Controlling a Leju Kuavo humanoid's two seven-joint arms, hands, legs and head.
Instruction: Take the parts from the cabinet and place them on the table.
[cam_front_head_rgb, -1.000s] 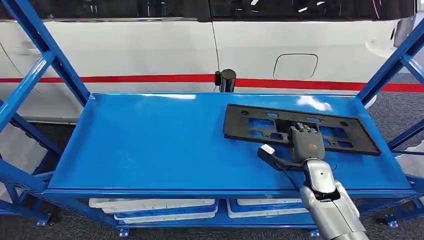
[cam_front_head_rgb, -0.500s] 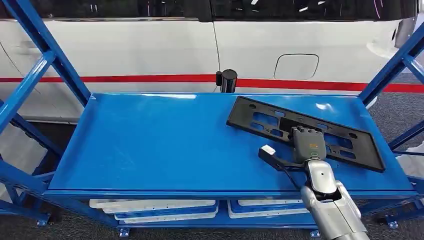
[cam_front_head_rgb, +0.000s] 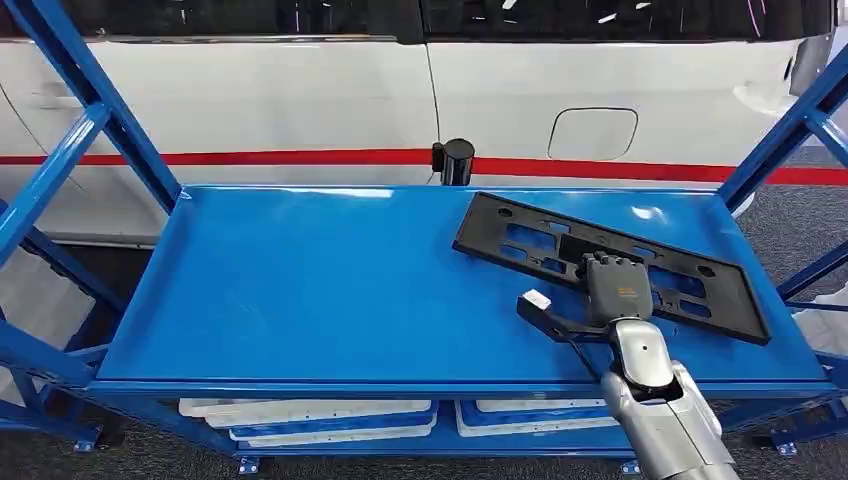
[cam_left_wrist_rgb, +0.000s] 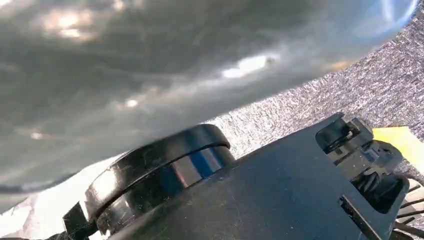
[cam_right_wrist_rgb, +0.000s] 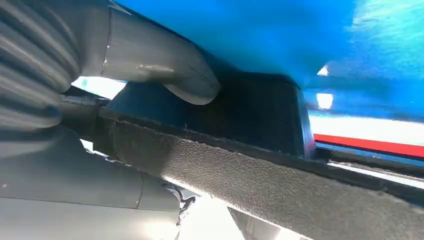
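Right hand: grips near edge of black plate, fingers over, thumb under.
Plate: angled, right side of blue surface.
Left hand: can't tell.

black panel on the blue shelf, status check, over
Right hand grips black panel's near edge. Panel skewed on the blue shelf, not yet lifted clear. Left hand unseen. Nothing blocking the top; white trays below.

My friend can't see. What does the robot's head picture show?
The robot's right hand grips a flat black plastic frame lying slanted on a blue shelf top. A white car with a red stripe stands behind the shelf.
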